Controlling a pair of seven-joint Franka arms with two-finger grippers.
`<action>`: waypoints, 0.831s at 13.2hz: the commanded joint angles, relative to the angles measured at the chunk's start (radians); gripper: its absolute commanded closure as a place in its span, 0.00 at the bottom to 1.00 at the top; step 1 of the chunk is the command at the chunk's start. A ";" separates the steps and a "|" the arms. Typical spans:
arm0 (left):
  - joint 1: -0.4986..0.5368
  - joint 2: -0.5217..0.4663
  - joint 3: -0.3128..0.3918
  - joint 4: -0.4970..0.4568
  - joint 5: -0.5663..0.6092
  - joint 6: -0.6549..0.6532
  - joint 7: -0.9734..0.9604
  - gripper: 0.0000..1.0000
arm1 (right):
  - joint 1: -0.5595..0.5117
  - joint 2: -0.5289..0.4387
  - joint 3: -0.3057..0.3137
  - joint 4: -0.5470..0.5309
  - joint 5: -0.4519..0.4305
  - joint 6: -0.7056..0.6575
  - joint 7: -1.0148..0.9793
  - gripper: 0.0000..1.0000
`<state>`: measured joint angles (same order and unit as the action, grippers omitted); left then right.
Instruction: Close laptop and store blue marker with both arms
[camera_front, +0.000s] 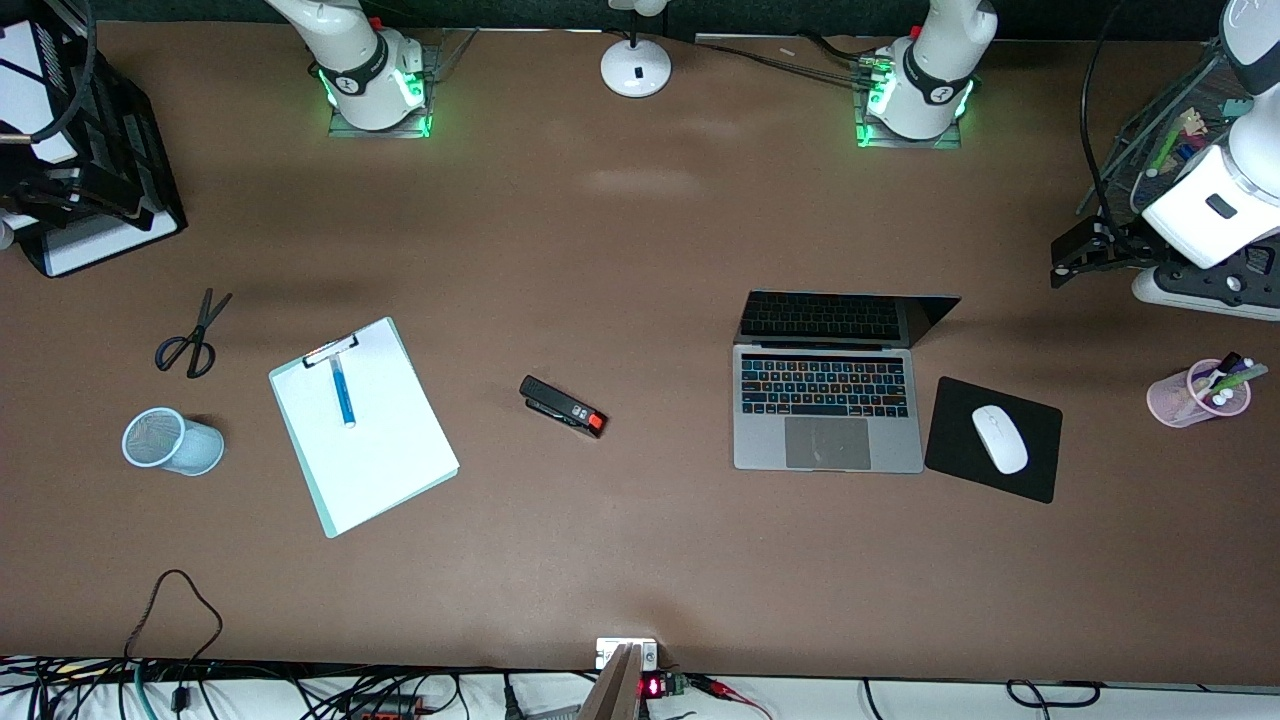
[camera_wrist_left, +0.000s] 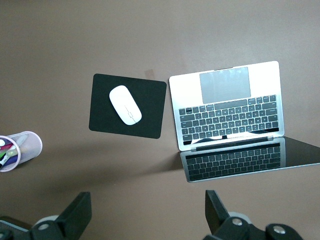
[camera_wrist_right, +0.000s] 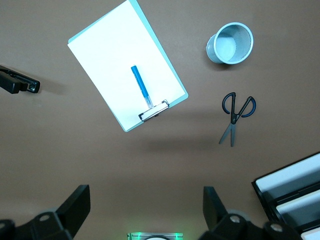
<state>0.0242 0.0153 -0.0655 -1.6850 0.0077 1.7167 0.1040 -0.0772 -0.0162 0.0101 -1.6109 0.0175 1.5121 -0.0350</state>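
The silver-grey laptop (camera_front: 826, 410) lies open toward the left arm's end of the table, its screen upright and its keys lit. It also shows in the left wrist view (camera_wrist_left: 225, 80). The blue marker (camera_front: 342, 392) lies on a white clipboard (camera_front: 375, 450), and shows in the right wrist view too (camera_wrist_right: 140, 88). My left gripper (camera_wrist_left: 148, 205) is open and empty, high over bare table between its base and the laptop. My right gripper (camera_wrist_right: 147, 200) is open and empty, high over bare table between its base and the clipboard (camera_wrist_right: 110, 55). Both grippers show in the front view.
A light-blue mesh cup (camera_front: 170, 440) and scissors (camera_front: 190, 335) lie beside the clipboard. A black stapler (camera_front: 563, 406) is mid-table. A white mouse (camera_front: 999, 438) sits on a black pad (camera_front: 1030, 475). A pink pen cup (camera_front: 1198, 392) and a black file tray (camera_front: 90, 180) stand at the table's ends.
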 joint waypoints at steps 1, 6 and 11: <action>0.002 -0.009 -0.004 0.011 0.020 -0.020 -0.004 0.00 | -0.006 -0.016 0.010 -0.007 -0.014 -0.012 0.000 0.00; 0.002 -0.008 -0.004 0.011 0.023 -0.020 -0.004 0.00 | -0.003 0.001 0.011 -0.004 -0.016 0.003 0.001 0.00; 0.000 0.008 -0.004 0.007 0.025 -0.022 -0.006 0.00 | 0.023 0.103 0.013 0.000 -0.030 0.046 -0.002 0.00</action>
<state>0.0242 0.0159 -0.0655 -1.6852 0.0077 1.7138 0.1040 -0.0647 0.0474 0.0173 -1.6160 0.0081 1.5241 -0.0367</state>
